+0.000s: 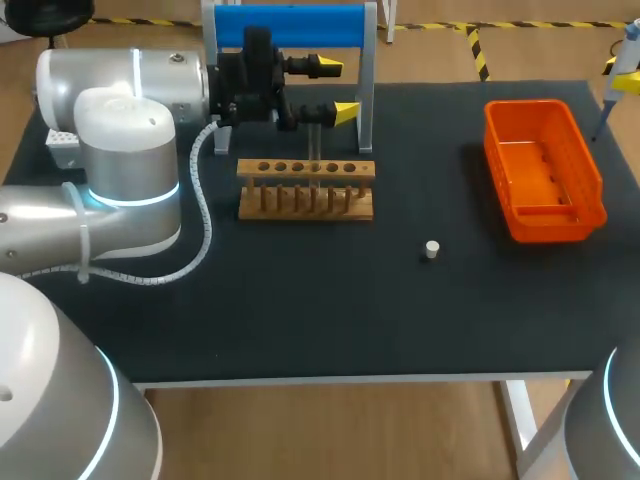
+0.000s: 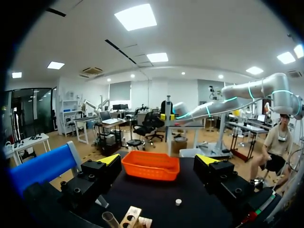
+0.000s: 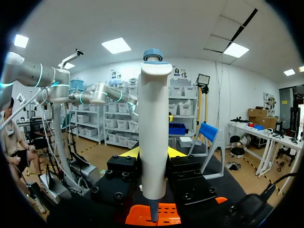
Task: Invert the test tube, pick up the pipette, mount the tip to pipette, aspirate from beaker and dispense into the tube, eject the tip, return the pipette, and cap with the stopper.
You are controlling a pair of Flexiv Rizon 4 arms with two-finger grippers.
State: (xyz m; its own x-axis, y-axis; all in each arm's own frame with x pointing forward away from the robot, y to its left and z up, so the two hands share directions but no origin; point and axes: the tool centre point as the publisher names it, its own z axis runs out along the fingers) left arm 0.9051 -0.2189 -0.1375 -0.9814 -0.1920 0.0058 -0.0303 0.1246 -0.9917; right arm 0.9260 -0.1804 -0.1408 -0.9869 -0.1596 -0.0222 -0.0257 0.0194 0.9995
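Left gripper (image 1: 338,90): hanging released beside the test tube (image 1: 313,150), probably leaving its mouth reachable.
Right gripper (image 3: 153,153): clenching the pipette (image 3: 154,123) upright, far right, seemingly for tip mounting.

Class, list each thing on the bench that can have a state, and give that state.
Left gripper: open.
Right gripper: shut on pipette.
Pipette: held upright.
Tube: mouth up, uncapped.
Stopper: lying loose, off the tube.

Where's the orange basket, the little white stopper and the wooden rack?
orange basket (image 1: 556,224): head view, its near wall.
white stopper (image 1: 432,249): head view, its top.
wooden rack (image 1: 246,168): head view, left end of its top board.
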